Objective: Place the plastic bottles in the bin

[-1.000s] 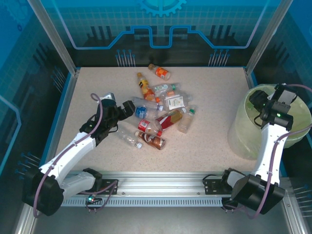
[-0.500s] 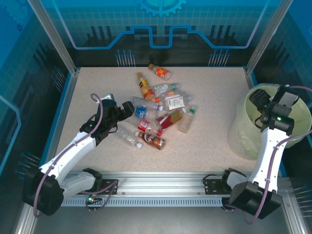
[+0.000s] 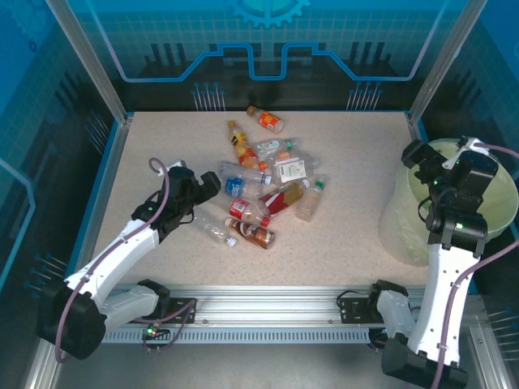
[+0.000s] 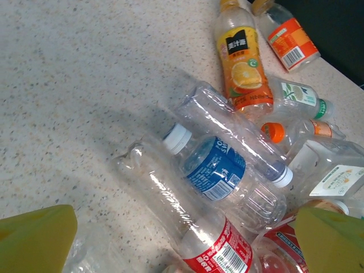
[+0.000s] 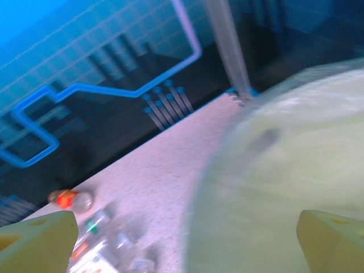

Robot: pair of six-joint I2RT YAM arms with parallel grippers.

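Bottles heaped mid-table, bin at three o'clock

We see the plastic bottles (image 3: 263,182) lying in a loose heap on the speckled table (image 3: 357,235), slightly toward twelve o'clock from its centre. The bin (image 3: 495,203) stands at the table's three o'clock edge. Our left gripper (image 3: 209,183) sits at nine o'clock of the heap, jaws wide apart. A blue-labelled bottle (image 4: 216,168) and a red-labelled bottle (image 4: 219,253) lie just ahead of its yellow fingers (image 4: 34,239), with an orange juice bottle (image 4: 243,68) beyond. Our right gripper (image 3: 442,158) hangs over the bin's ten o'clock rim, jaws spread wide.
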